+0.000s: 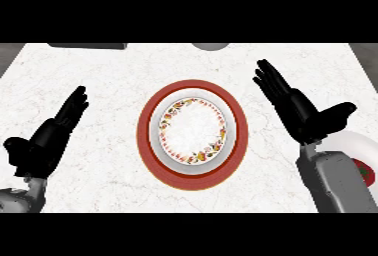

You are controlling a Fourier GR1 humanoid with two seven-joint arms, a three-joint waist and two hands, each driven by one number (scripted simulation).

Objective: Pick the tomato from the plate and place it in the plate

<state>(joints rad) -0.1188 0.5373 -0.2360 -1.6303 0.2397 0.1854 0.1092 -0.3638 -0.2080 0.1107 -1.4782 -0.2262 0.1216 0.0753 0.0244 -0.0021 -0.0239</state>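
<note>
A red tomato (365, 172) lies on a white plate (353, 144) at the right edge, mostly hidden behind my right forearm. In the middle of the counter sits a large red-rimmed plate (151, 150) with a smaller floral-patterned plate (193, 124) on top of it, nothing on that. My right hand (295, 107) hovers open, fingers straight and pointing away, between the central plates and the tomato's plate. My left hand (53, 132) is open at the left, fingers up, holding nothing.
A dark grey object (87, 45) lies at the far left edge and a grey round thing (210, 46) at the far middle. The counter (111, 70) is white marble.
</note>
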